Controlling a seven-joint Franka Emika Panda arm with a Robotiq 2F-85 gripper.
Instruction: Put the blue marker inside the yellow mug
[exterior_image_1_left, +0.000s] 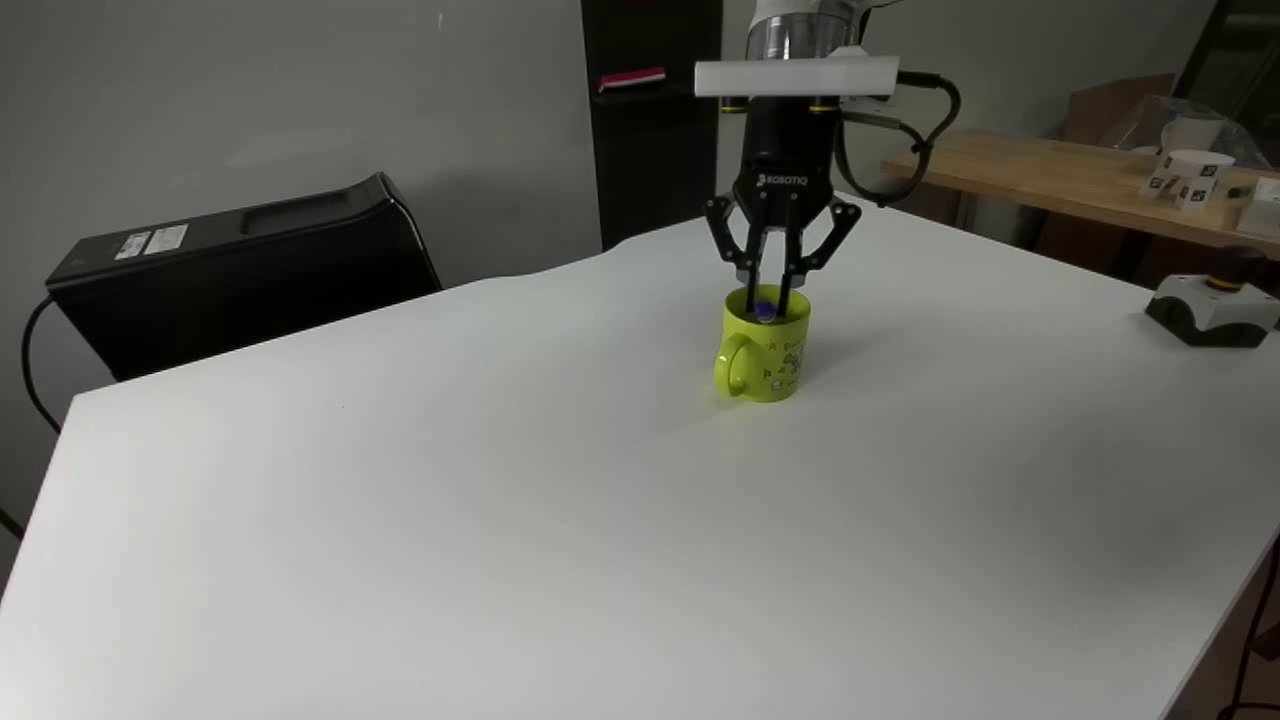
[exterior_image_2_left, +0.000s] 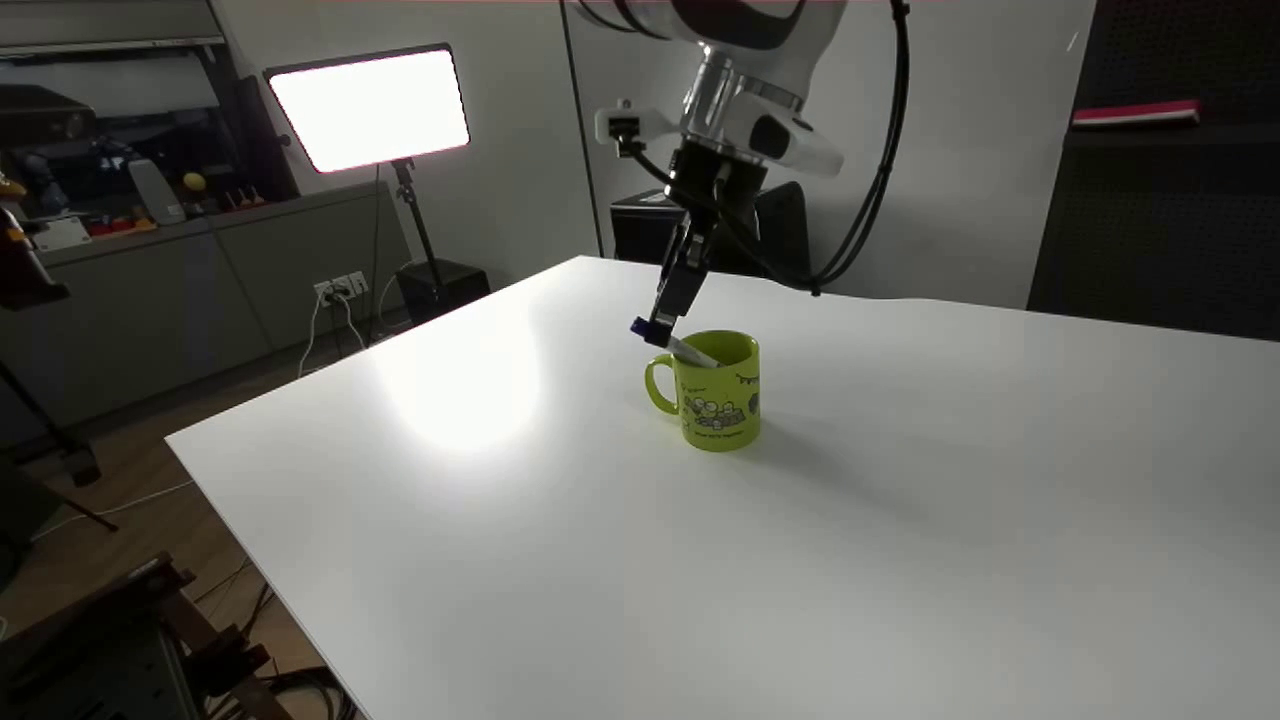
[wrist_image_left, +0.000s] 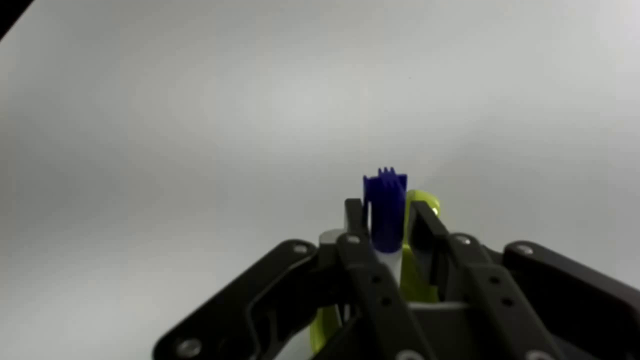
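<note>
The yellow mug (exterior_image_1_left: 768, 358) stands upright on the white table, with its handle to the left in both exterior views (exterior_image_2_left: 722, 410). The blue marker has a blue cap (wrist_image_left: 387, 215) and a white body (exterior_image_2_left: 695, 352). It lies tilted, its white end inside the mug and its cap end up over the rim on the handle side. My gripper (wrist_image_left: 386, 207) is around the cap at the mug's opening. Its fingers are a little apart. In the wrist view a gap shows between the cap and the right finger. The marker's lower end is hidden in the mug.
A black box (exterior_image_1_left: 250, 260) stands behind the table's far edge. A white and black button box (exterior_image_1_left: 1212, 312) sits at the right edge in an exterior view. A bright lamp panel (exterior_image_2_left: 370, 108) stands beyond the table.
</note>
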